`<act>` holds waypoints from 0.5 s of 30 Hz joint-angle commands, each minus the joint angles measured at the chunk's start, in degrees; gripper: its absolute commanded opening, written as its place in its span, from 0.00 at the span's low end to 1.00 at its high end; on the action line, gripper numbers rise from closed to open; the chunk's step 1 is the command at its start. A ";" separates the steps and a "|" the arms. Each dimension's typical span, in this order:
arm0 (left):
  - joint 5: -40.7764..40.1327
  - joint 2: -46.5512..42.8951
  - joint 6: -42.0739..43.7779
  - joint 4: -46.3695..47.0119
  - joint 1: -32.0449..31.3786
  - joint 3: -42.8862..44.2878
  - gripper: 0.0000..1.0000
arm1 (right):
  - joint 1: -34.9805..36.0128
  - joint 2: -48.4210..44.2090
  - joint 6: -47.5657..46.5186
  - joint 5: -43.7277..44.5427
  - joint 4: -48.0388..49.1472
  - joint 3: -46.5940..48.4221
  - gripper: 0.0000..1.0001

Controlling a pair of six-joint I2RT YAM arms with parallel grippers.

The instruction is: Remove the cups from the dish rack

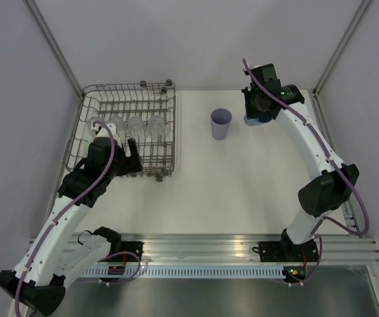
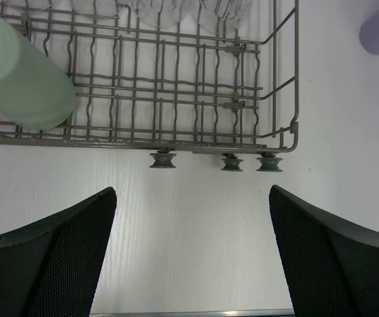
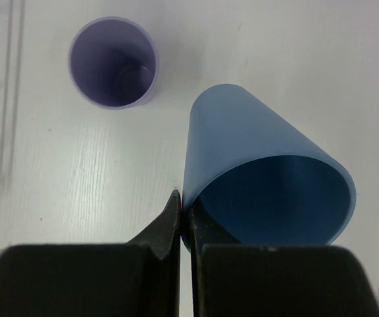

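In the rack (image 1: 129,86) — four clear cups (image 1: 137,125), one green cup (image 2: 24,72)

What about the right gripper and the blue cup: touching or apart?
Touching. The right wrist view shows the right gripper pinching the blue cup at its rim, one finger each side of the wall.

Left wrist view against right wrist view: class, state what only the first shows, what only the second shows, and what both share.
Only the left wrist view: a green cup tilted in the dish rack, clear cups at the rack's far side, and the open left gripper. Only the right wrist view: a blue cup, its wall pinched by the right gripper, mouth toward the camera. Both share: the lilac cup standing on the white table, and part of the rack.
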 commanded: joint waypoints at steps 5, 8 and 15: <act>-2.74 -4.17 3.21 2.10 0.00 -5.50 1.00 | -3.96 13.77 -3.86 -0.58 -9.08 11.47 0.00; -1.41 -4.70 3.39 2.81 0.09 -6.03 0.99 | -4.93 17.90 -4.56 -2.24 -9.87 14.55 0.00; -0.36 -3.99 3.47 3.42 0.09 -6.30 1.00 | -5.20 26.62 -5.88 -2.16 -12.60 22.90 0.00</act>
